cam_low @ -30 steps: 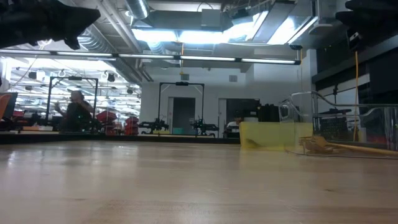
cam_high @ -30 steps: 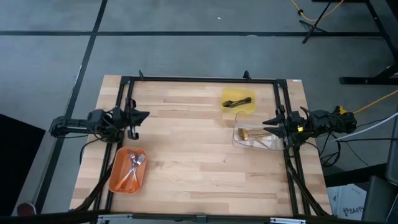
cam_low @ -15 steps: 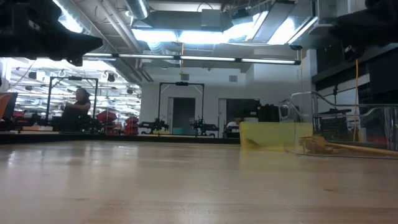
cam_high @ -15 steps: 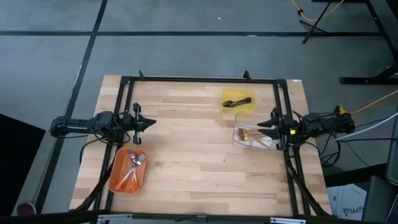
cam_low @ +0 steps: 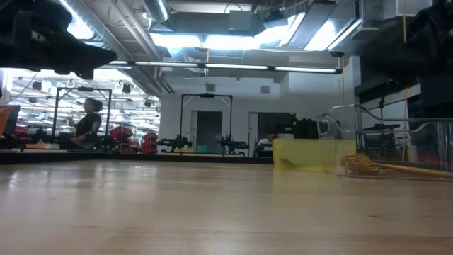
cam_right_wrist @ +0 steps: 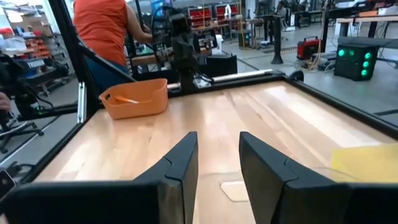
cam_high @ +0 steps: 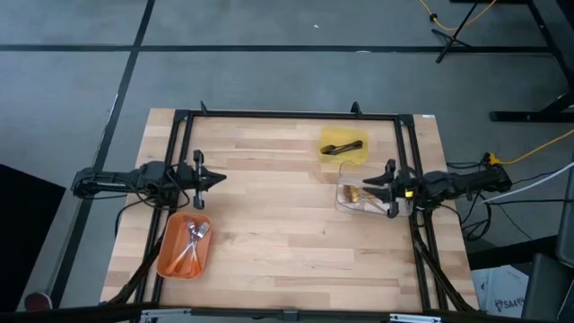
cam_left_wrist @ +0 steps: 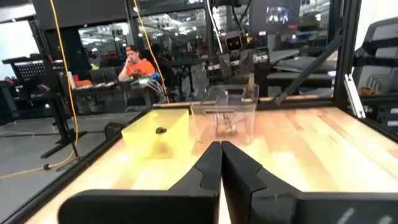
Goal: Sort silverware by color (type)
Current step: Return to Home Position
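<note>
Silver forks with orange handles [cam_high: 192, 240] lie in the orange tray [cam_high: 170, 260] near the table's left near corner. Dark utensils [cam_high: 344, 146] lie in the yellow tray [cam_high: 357, 157], and gold utensils [cam_high: 366, 194] [cam_low: 382, 168] in the clear tray [cam_high: 343, 205]. My right gripper [cam_high: 363, 185] [cam_right_wrist: 217, 140] hovers open over the clear tray, pointing toward the table's left. My left gripper [cam_high: 222, 178] [cam_left_wrist: 221, 149] is shut and level above the table's left side, pointing right, just beyond the orange tray's far end.
Black frame rails [cam_high: 287, 115] run along the table's far, left and right sides. Bare wood [cam_high: 278, 215] spreads between the trays. A person in an orange shirt [cam_left_wrist: 134, 62] sits beyond the table; another orange-clad person [cam_right_wrist: 102, 25] stands behind the left arm.
My right gripper has moved slightly toward the table's left, still over the clear tray. My left gripper has turned about its wrist and shifted slightly toward the near edge, then held still. The trays and utensils have stayed put.
</note>
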Controlling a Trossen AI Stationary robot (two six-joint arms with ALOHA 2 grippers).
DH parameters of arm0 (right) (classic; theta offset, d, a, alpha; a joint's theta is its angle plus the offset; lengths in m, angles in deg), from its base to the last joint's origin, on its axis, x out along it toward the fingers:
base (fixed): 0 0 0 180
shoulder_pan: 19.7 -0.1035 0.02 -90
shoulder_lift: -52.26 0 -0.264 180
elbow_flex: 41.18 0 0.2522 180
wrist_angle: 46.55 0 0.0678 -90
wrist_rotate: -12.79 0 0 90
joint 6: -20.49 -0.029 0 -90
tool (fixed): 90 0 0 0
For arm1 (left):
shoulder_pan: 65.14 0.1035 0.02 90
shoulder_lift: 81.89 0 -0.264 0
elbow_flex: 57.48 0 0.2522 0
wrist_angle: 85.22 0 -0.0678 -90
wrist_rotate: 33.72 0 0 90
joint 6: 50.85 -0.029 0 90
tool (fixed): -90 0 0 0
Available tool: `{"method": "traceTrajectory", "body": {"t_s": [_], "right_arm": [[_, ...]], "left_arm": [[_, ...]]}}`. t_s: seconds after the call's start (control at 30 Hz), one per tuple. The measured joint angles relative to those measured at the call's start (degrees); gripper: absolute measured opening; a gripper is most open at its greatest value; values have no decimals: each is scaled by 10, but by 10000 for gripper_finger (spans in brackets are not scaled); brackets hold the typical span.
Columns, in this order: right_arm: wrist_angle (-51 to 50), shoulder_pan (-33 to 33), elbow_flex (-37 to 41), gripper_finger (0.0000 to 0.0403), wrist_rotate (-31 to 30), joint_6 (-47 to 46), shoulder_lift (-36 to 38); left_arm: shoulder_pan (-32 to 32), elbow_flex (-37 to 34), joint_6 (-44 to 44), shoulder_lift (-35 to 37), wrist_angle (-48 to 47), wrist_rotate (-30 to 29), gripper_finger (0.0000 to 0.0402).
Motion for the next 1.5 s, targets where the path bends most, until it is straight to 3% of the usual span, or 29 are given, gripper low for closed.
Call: {"method": "traceTrajectory", "body": {"t_s": [0.43,0.57,0.87,1.1,1.23,1.4,1.5], "right_arm": [[5,0,13,108,39,12,0],[5,0,13,108,24,31,0],[17,0,14,108,-71,97,0],[40,6,21,108,-76,110,0],[100,41,41,108,-41,116,-1],[90,99,41,108,57,99,-2],[86,134,41,108,85,99,-2]], "left_arm": [[0,0,-22,0,-13,2,4],[0,0,-17,0,-13,2,4],[0,0,-15,0,-13,2,4],[0,0,-15,0,-13,2,4],[0,0,-15,0,-13,2,4],[0,0,-15,0,-13,2,4],[0,0,-15,0,-13,2,4]]}}
